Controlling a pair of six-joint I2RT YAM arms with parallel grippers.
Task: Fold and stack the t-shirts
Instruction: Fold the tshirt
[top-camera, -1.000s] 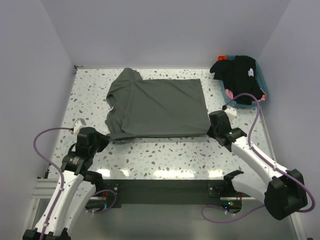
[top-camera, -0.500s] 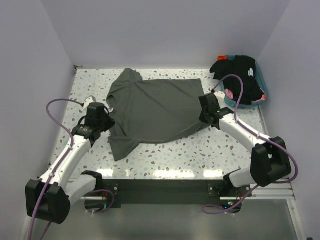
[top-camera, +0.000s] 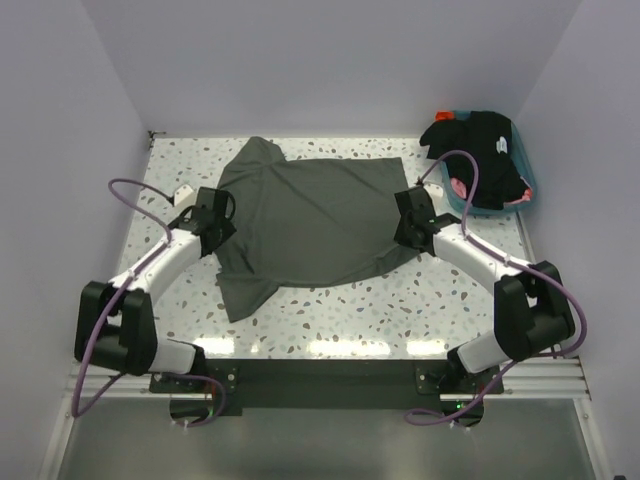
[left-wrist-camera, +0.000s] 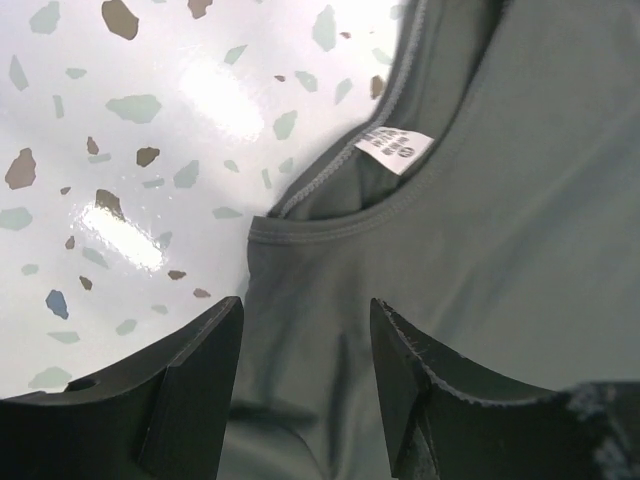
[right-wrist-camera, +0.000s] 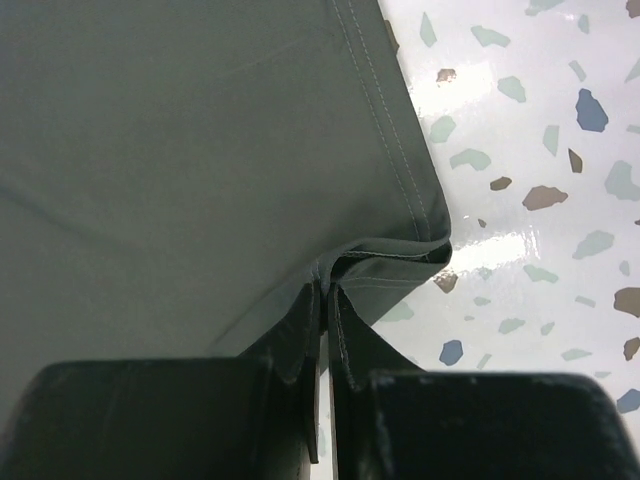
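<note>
A plain dark olive-grey t-shirt (top-camera: 310, 215) lies spread on the speckled table, collar to the left, with its near-left part rumpled into a point. My left gripper (top-camera: 214, 222) is open and hovers over the cloth beside the collar. In the left wrist view (left-wrist-camera: 305, 345) the shirt (left-wrist-camera: 520, 230) and its white neck label (left-wrist-camera: 396, 150) lie under the parted jaws. My right gripper (top-camera: 411, 222) is shut on the shirt's right hem. In the right wrist view (right-wrist-camera: 326, 300) the folded hem (right-wrist-camera: 390, 262) is pinched between the jaws. Black t-shirts (top-camera: 478, 150) with a small white mark fill the tub.
A teal plastic tub (top-camera: 527, 180) stands at the back right corner, close behind my right arm. White walls close in the table on the left, back and right. Speckled tabletop (top-camera: 380, 310) shows between the shirt and the arm bases.
Both grippers moved away from the near edge toward the back. The right one carried the shirt's hem with it. The left one went to the collar area; the shirt's near-left part is rumpled.
</note>
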